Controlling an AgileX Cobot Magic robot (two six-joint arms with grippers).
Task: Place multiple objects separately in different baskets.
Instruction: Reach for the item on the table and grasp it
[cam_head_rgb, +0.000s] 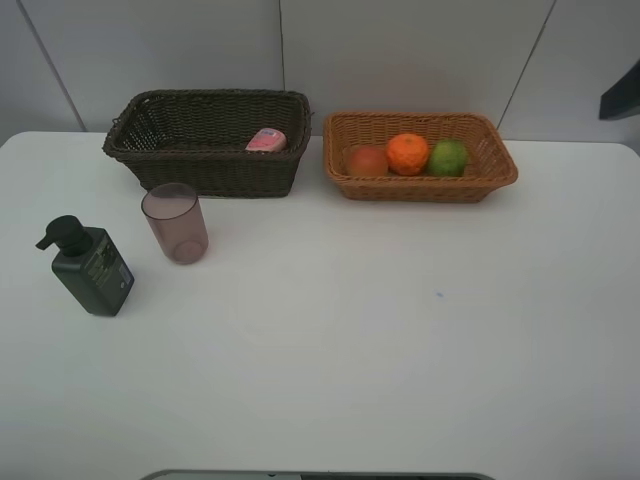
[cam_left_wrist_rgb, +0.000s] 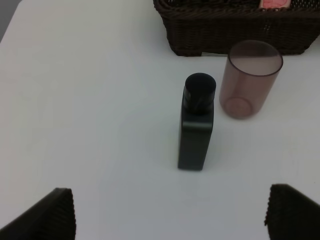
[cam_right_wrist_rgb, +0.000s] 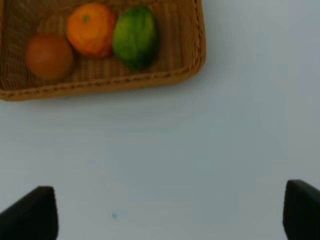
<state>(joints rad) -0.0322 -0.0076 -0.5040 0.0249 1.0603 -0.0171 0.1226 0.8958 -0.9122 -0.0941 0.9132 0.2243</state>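
The dark brown basket (cam_head_rgb: 205, 96) at the back left holds the pink bar of soap. The tan basket (cam_head_rgb: 420, 190) at the back right holds the red-orange fruit (cam_head_rgb: 367, 160), the orange (cam_head_rgb: 408, 153) and the lime (cam_head_rgb: 447, 157). The mauve cup (cam_head_rgb: 175, 222) and the dark pump bottle (cam_head_rgb: 92, 268) stand upright on the table in front of the dark basket. My left gripper (cam_left_wrist_rgb: 170, 215) is open and empty, short of the pump bottle (cam_left_wrist_rgb: 196, 130) and cup (cam_left_wrist_rgb: 248, 80). My right gripper (cam_right_wrist_rgb: 167, 215) is open and empty, short of the tan basket (cam_right_wrist_rgb: 150, 77). Neither gripper shows in the exterior high view.
The white table (cam_head_rgb: 380, 340) ends at a grey wall behind the baskets. A dark part (cam_head_rgb: 622, 90) shows at the upper right edge of the exterior high view. A small dark speck (cam_head_rgb: 438, 294) marks the table right of centre.
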